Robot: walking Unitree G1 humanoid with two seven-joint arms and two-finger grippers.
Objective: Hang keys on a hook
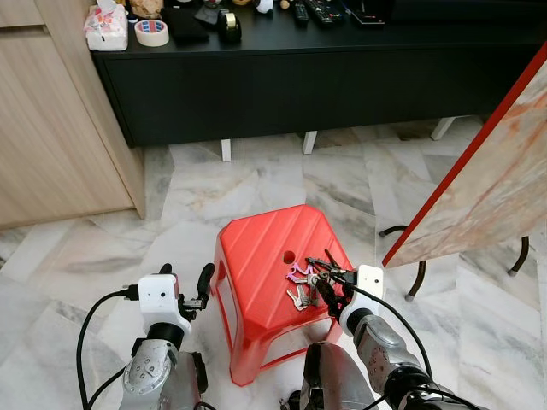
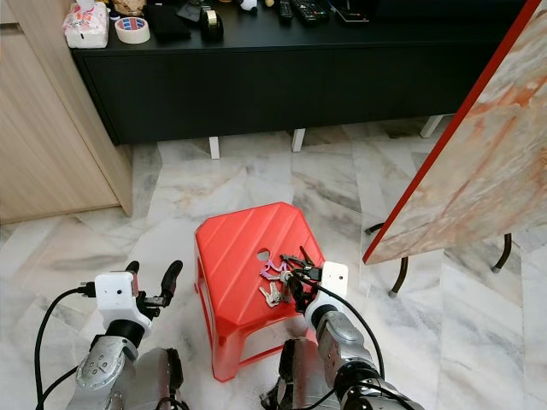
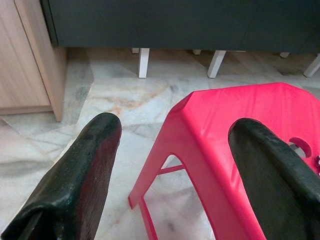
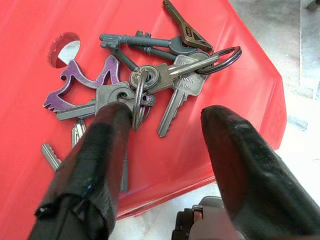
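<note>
A bunch of keys (image 1: 309, 278) with a purple tag lies on the right part of a red plastic stool (image 1: 265, 256). My right gripper (image 1: 332, 286) hovers open right over the bunch; in the right wrist view its black fingers (image 4: 105, 150) straddle the keys (image 4: 160, 82), one fingertip touching the ring. My left gripper (image 1: 184, 286) is open beside the stool's left edge, holding nothing. In the left wrist view its fingers (image 3: 85, 170) frame the stool's corner (image 3: 220, 130).
A black low cabinet (image 1: 325, 77) stands ahead with tape, tissues and remotes on top. A wooden cupboard (image 1: 51, 128) is at the left. A tilted marble-patterned panel with a red edge (image 1: 479, 179) leans at the right. Marble floor surrounds the stool.
</note>
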